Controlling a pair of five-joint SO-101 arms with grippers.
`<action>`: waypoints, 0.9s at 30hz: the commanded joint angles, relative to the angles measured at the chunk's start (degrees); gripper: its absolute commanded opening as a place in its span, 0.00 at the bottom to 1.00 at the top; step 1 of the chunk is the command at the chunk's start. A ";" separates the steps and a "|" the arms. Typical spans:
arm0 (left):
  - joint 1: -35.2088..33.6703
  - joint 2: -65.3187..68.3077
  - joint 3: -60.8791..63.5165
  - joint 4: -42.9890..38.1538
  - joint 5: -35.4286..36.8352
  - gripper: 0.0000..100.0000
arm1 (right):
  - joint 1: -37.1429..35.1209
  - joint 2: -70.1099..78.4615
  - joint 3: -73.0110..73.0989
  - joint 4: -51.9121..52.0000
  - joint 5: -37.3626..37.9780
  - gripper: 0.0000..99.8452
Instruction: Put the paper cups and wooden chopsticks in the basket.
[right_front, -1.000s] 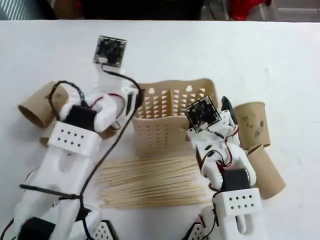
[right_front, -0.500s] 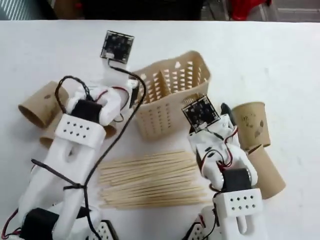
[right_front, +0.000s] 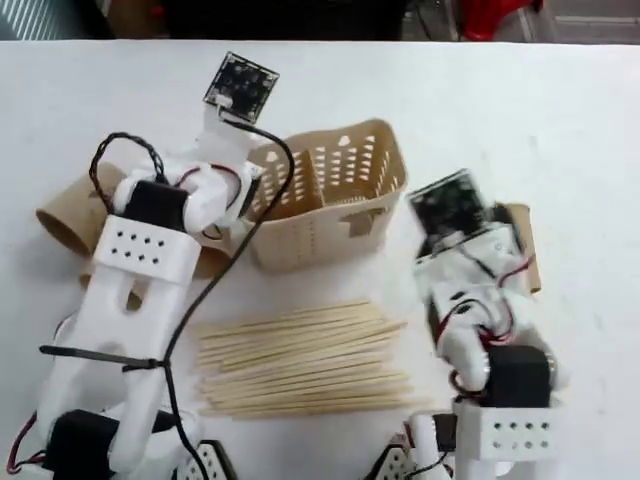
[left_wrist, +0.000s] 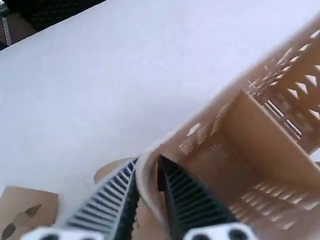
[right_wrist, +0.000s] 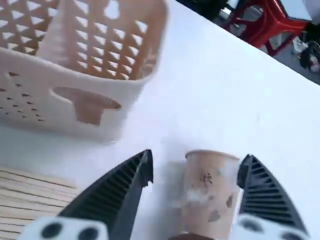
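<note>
dragging the basket (right_front: 325, 195) by its rim, my left end effector (left_wrist: 148, 165), pinched on that wall, has swung it clear of the wooden chopsticks (right_front: 300, 360) lying on the worktop (right_front: 500, 100). my right end effector (right_wrist: 196, 160) has shifted over a paper cup (right_wrist: 210, 195), spread wide astride it; the high view mostly hides that.

Basket (right_front: 310, 235) behind chopsticks (right_front: 300, 360), paper cup (right_wrist: 207, 195) right of basket

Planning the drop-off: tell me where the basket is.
In the high view the basket is mid-table, beyond the chopsticks, its rim clamped by the left gripper.
</note>
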 joint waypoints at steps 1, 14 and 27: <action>-0.66 -1.10 -2.81 0.35 -0.53 0.16 | 6.37 5.41 -5.63 2.24 2.81 0.28; -0.92 -1.27 -12.22 6.15 -0.53 0.18 | 14.02 24.66 -15.12 9.45 5.71 0.28; -1.10 -1.19 -30.59 18.55 -0.53 0.18 | 20.97 26.42 -14.86 12.18 5.63 0.22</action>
